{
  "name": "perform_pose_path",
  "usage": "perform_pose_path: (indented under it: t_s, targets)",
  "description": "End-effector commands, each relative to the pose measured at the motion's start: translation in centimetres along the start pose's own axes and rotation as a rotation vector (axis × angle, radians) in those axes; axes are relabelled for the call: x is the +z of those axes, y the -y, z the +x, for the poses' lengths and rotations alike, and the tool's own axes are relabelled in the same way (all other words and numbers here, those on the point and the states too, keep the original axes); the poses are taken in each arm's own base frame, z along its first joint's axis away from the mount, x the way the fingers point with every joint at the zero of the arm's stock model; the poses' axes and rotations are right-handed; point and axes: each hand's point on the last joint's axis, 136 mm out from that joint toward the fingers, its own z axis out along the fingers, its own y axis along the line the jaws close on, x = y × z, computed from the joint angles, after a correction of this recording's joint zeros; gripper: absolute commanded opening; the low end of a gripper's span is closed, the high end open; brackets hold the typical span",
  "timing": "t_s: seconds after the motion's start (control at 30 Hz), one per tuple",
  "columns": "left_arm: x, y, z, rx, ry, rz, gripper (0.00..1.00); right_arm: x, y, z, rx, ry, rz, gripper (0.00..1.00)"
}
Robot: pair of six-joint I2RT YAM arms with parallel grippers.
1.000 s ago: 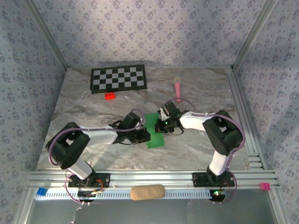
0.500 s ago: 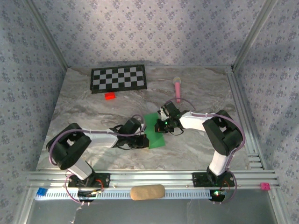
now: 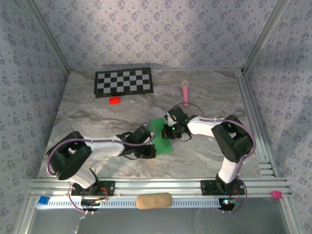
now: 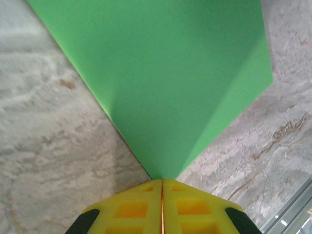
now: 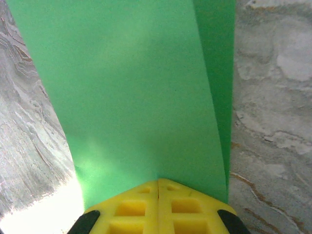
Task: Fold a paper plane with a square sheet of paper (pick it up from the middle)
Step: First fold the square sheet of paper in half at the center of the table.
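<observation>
From above, the left gripper point(image 3: 149, 151) sits at the near corner of the green sheet of paper point(image 3: 161, 136), which lies near the middle of the desk point(image 3: 92, 124), well apart from the checkerboard point(image 3: 123, 82), the small red block point(image 3: 115, 100) and the pink toy point(image 3: 185, 91) at the far side. Compared with a second ago, the left arm has swung lower and nearer the front rail, its fingers sliding along the sheet's left edge to the near corner. The green shape still reads as about the same slanted patch as it was. The right gripper point(image 3: 170, 130) at the sheet's far right edge has not shifted. I take this to mean a flap is being drawn over or smoothed down, with one end anchored; the sheet is nowhere near a pointed dart, so the folding looks to be at an early stage. In the left wrist view, the yellow jaws of the left gripper point(image 4: 162, 186) are pressed together, pushing down on a corner of the sheet of paper point(image 4: 170, 83), which fans away over the marbled desk point(image 4: 44, 146). In the right wrist view, the jaws of the right gripper point(image 5: 158, 187) are likewise pressed together on the paper's edge point(image 5: 136, 97), and a darker second layer along the right side suggests a fold already made.
</observation>
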Motion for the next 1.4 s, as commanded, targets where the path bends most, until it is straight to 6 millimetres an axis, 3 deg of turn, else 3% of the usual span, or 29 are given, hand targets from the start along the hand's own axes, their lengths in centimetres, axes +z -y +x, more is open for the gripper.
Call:
perform_pose_path:
  t_s: [0.0, 0.17, 0.33, 0.43, 0.57, 0.73, 0.9, 1.07, 1.27, 1.37]
  targets:
    - [-1.4, 0.9, -0.1, 0.048, 0.013, -0.009, 0.10, 0.7, 4.6, 3.6, 0.076, -0.099, 0.178, 0.00]
    - [-3.0, 2.4, -2.3, 0.019, 0.107, 0.044, 0.12, 0.6, 4.5, 3.7, 0.074, -0.098, 0.176, 0.00]
    - [-2.7, 3.3, -4.5, -0.048, 0.158, 0.129, 0.13, 0.6, 4.5, 3.6, 0.074, -0.096, 0.176, 0.00]
    - [-2.0, 3.2, -4.9, -0.045, 0.139, 0.121, 0.13, 0.7, 4.5, 3.6, 0.074, -0.098, 0.174, 0.00]
    - [-0.5, 2.4, -3.9, -0.050, 0.081, 0.107, 0.12, 0.6, 4.5, 3.7, 0.074, -0.098, 0.176, 0.00]
    - [0.8, 0.6, -1.1, -0.045, -0.001, 0.035, 0.10, 0.6, 4.5, 3.7, 0.071, -0.097, 0.176, 0.00]
    - [1.0, -0.3, 1.3, -0.045, -0.029, 0.011, 0.10, 0.6, 4.6, 3.6, 0.070, -0.096, 0.176, 0.00]
    - [0.5, 0.0, 2.2, -0.049, -0.020, 0.029, 0.10, 0.5, 4.6, 3.7, 0.060, -0.098, 0.176, 0.00]
    - [-3.5, 3.6, -1.6, 0.038, 0.115, 0.127, 0.12, 0.5, 4.5, 3.8, 0.036, -0.110, 0.168, 0.00]
    - [-5.0, 3.7, -4.8, 0.030, 0.180, 0.201, 0.12, 0.5, 4.3, 3.7, 0.027, -0.114, 0.160, 0.00]
